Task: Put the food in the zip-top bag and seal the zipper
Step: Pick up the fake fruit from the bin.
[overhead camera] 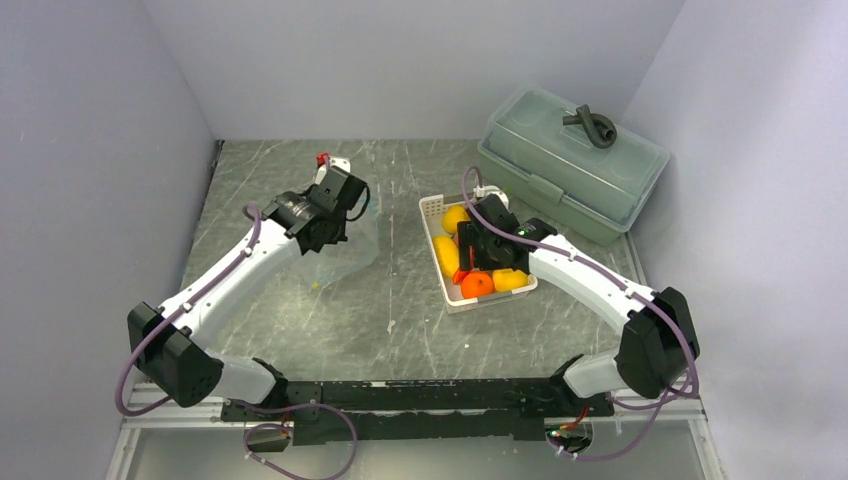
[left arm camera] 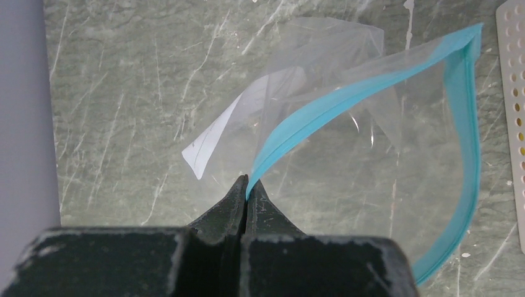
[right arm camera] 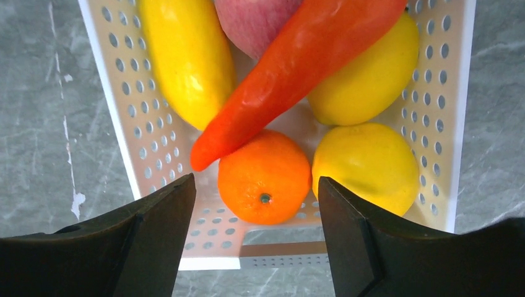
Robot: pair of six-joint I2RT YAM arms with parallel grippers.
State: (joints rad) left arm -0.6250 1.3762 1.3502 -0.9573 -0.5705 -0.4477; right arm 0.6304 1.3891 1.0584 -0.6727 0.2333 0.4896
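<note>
Our left gripper (left arm camera: 247,185), jaws closed, pinches the teal zipper strip (left arm camera: 347,102) of the clear floppy plastic bag (left arm camera: 371,161), left on the grey marbled surface (left arm camera: 124,93). Our right gripper (right arm camera: 255,182), jaws open, hangs above the colourful toy food (right arm camera: 365,167) in the white perforated plastic basket (right arm camera: 433,124).

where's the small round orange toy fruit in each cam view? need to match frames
Top external: small round orange toy fruit sits right of centre, at the near end of the white perforated plastic basket.
Left wrist: not in it.
Right wrist: lower centre, under the red pepper's tip.
Shared landmark: the basket, a sliver at the left wrist view's right edge, filling the right wrist view.
</note>
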